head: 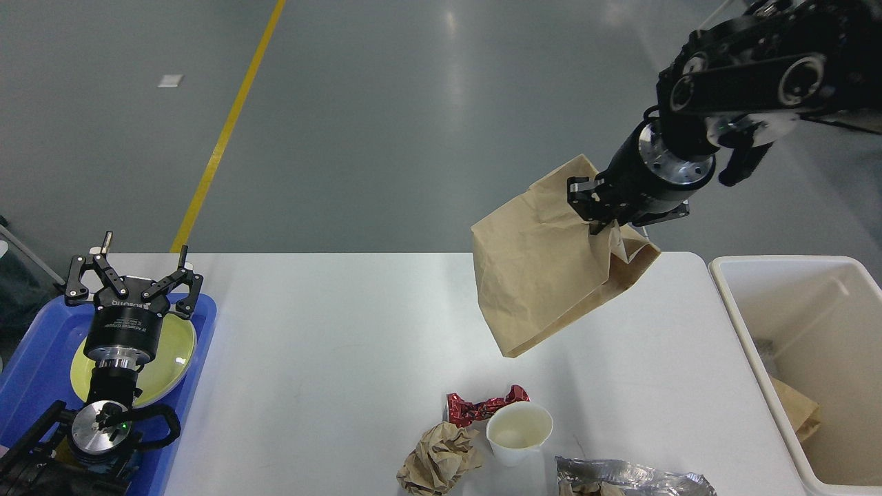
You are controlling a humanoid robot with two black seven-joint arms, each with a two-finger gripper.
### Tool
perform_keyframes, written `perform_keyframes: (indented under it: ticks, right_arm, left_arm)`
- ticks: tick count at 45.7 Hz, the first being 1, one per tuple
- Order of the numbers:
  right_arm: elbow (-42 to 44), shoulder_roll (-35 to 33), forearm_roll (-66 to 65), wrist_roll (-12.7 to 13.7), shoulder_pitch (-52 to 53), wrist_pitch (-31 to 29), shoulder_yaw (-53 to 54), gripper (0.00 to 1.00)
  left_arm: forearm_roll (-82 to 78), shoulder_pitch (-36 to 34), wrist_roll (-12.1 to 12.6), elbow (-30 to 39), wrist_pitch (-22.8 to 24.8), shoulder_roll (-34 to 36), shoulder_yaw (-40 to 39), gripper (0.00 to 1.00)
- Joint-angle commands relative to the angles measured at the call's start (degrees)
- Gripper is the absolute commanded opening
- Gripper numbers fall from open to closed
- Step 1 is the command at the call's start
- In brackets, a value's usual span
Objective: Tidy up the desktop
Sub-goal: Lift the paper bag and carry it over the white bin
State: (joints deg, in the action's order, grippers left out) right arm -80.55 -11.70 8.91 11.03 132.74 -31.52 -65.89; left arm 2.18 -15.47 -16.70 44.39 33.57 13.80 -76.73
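Note:
The white desktop [331,344] fills the lower half of the head view. My right gripper [594,210] is raised high above its right part, shut on the top of a brown paper bag [544,275] that hangs clear of the surface. Near the front edge lie a red foil wrapper [482,406], a crumpled brown paper ball [437,458], a white paper cup [518,432] and a silver foil bag [634,477]. My left gripper [134,265] stands open over the yellow-green plate [169,351] in the blue tray [41,365] at the left.
A cream-white bin [792,324] stands at the table's right end, with brown paper [799,410] in its bottom. Beyond the table is grey floor with a yellow line [224,131].

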Motion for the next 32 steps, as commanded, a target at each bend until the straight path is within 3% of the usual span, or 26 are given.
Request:
perform_keyframes:
  ticks: [1,17,26,32]
  right_arm:
    - [-3.3,-2.5,1.5,0.2,5.3,-1.1,-3.0,0.0]
    - [-0.8,-5.2,5.8,0.1,5.5,2.2,-17.0,0.0]
    - [5.7,-13.6,5.0,0.1,-4.8,7.4,-18.8,0.0]
    - [15.0,-21.3,0.9,0.0,-15.9,12.2,-17.3,0.0]
  left_arm:
    - [0.0,0.0,0.0,0.0,0.0,0.0,0.0,0.96]
    - [0.0,0.0,0.0,0.0,0.0,0.0,0.0,0.96]
    - [-0.1,0.0,0.0,0.0,0.0,0.0,0.0,0.96]
    - [0.0,0.0,0.0,0.0,0.0,0.0,0.0,0.96]
